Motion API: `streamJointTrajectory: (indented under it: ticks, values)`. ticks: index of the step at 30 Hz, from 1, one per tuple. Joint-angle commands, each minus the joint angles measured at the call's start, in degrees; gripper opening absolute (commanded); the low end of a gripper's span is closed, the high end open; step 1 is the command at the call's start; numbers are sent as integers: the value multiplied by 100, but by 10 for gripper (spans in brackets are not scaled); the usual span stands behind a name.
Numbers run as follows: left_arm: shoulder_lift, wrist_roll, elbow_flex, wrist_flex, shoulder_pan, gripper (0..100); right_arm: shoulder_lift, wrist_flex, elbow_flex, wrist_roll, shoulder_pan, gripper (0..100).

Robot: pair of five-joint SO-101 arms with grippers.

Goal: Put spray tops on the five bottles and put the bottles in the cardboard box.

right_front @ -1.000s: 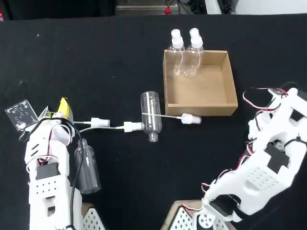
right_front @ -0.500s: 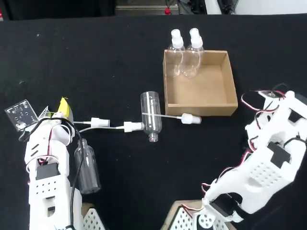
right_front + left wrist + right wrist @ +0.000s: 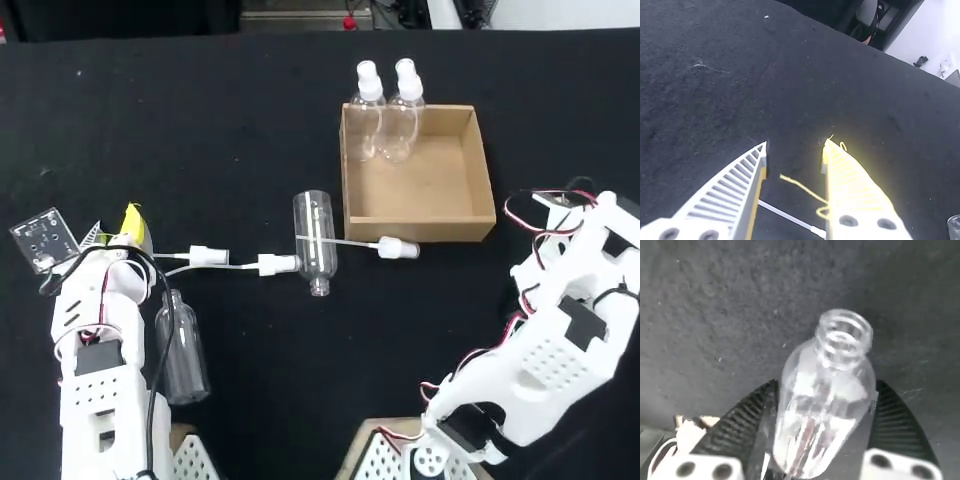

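The cardboard box (image 3: pixel 420 228) sits far right, two topped bottles (image 3: pixel 368 130) in its far left corner; a lying bottle (image 3: pixel 315 240) is just left of it; one spray top (image 3: pixel 398 248) lies before the box, two more tops (image 3: pixel 275 264) left of that bottle; a near bottle (image 3: pixel 182 345) lies beside my left arm (image 3: pixel 100 340); a last bottle (image 3: pixel 832 365) sits between my right gripper's fingers.

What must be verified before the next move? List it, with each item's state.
1. Right gripper open around the uncapped bottle: ok.
2. That bottle's neck is bare, ready for a top: ok.
3. Left gripper open, holding nothing: ok.
4. Three loose spray tops lying on the table: ok.
5. Cardboard box has free floor beside its two capped bottles: ok.
6. Grip firm enough for fitting a top: cannot tell.
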Motion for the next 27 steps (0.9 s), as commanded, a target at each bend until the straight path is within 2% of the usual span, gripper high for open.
streamJointTrajectory:
  ticks: [1, 8, 14, 18, 20, 25, 27]
  values:
    - [-62, 18, -75, -123, 66, 177, -31, -193, -31, 26, 70, 262]
    - [-62, 18, -75, -123, 66, 177, -57, -273, -31, -9, 70, 262]
    - [-62, 18, -75, -123, 66, 177, -66, -343, -40, -1125, 18, 262]
    - [-62, 18, -75, -123, 66, 177, -66, -475, -110, -1407, 26, 255]
    - [-62, 18, -75, -123, 66, 177, -66, -484, -224, -1415, 44, 207]
    - [-62, 18, -75, -123, 66, 177, -66, -615, -681, -1301, 18, 5]
    - [-62, 18, -75, -123, 66, 177, -57, -598, -971, -976, -35, 32]
